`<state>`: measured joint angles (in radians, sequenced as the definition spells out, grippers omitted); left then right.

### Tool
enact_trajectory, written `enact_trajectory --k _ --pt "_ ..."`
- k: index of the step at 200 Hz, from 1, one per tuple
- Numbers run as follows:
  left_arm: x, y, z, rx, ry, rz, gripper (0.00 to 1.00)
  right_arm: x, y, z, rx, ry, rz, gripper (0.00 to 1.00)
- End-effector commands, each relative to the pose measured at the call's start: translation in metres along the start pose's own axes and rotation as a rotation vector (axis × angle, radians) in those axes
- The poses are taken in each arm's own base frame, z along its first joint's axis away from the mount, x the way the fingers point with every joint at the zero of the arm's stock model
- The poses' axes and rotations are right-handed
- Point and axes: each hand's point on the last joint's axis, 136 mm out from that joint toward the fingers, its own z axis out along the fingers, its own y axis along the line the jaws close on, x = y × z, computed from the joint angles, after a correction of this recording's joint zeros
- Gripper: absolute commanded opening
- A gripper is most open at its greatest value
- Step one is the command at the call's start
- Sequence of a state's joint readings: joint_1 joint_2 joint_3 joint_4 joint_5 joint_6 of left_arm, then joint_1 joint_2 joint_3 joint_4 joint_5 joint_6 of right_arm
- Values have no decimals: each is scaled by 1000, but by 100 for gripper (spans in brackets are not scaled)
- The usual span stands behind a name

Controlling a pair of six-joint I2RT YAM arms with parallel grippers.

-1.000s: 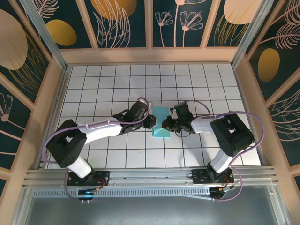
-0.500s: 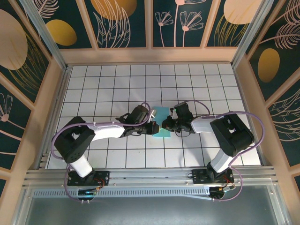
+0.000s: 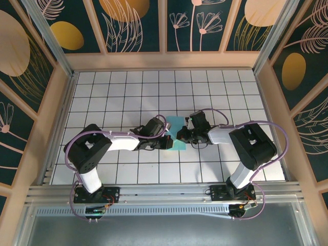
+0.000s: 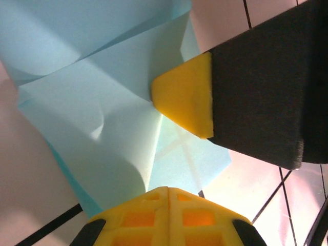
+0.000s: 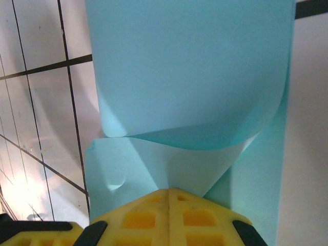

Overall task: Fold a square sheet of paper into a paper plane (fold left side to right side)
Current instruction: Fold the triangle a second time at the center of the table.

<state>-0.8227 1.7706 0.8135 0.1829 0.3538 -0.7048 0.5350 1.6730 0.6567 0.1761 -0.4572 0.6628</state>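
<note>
The square sheet of paper [image 3: 177, 124] is shown as thin, matt turquoise-blue paper, smooth, sharply creased in places and softly dented in others; where a single layer lies flat, a dark grid line is seen through it. The table [image 3: 118, 92] is surfaced in smooth white ruled with dark lines, and light is reflected from it as from a gloss finish. The left gripper [image 4: 169, 202] and right gripper [image 5: 169, 202] are tipped in matt yellow moulded plastic with recessed squares. A black block [image 4: 266, 87] is rendered fine-grained and matt, faintly fuzzy at its edge. White arm shells [image 3: 120, 142] are glossy, black joints [image 3: 251, 146] duller. A ribbed bare-metal rail [image 3: 164, 192] is set along the table's near edge
</note>
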Motion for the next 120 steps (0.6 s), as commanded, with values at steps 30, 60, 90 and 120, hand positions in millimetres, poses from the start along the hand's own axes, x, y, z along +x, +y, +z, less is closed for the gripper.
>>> enact_trajectory --k 30,60,90,120 --pt "-1 11 4 -42 -20 -3 0 10 -20 6 83 37 11 0" --pt "0 14 5 -52 -20 -6 0 10 -21 6 91 39 10 0" --pt "3 19 6 -68 -12 -8 0 10 -21 6 92 39 8 0" --pt "4 23 6 -85 -13 -8 0 10 -21 6 92 39 7 0"
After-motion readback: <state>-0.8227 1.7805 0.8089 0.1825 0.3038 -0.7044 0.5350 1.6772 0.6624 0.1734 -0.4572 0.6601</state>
